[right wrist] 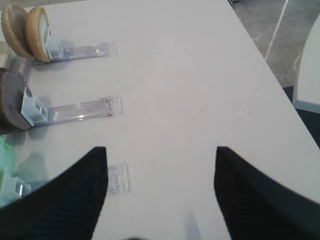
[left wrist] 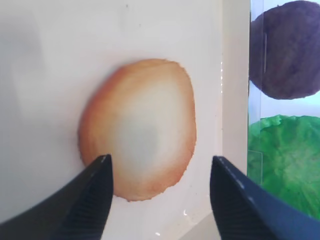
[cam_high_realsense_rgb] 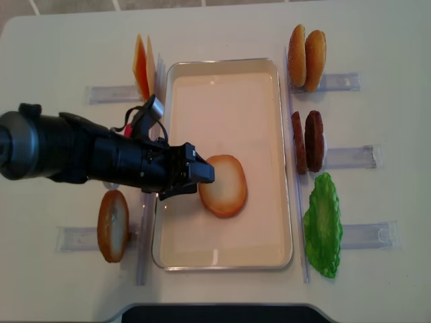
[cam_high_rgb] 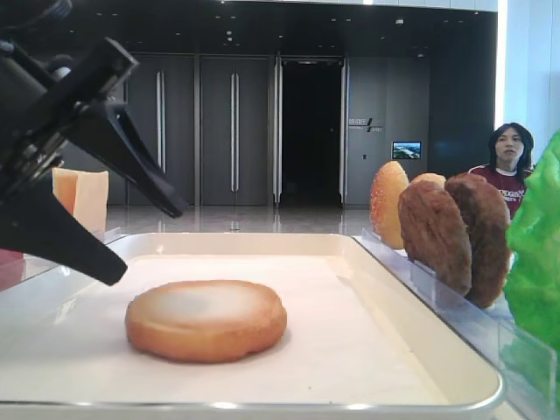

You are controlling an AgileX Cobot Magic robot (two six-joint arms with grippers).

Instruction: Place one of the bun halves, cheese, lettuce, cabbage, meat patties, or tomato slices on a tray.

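The left end effector is hovering with its jaws spread apart, gripping nothing. Just below and ahead of its fingertips, the flat bun half is lying toasted face up on the white tray. The right end effector is hanging open over the bare desk, meat patties sitting off to its left.

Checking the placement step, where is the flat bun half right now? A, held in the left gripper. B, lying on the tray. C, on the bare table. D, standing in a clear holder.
B: the bun half lies flat on the tray, the open left gripper not holding it.
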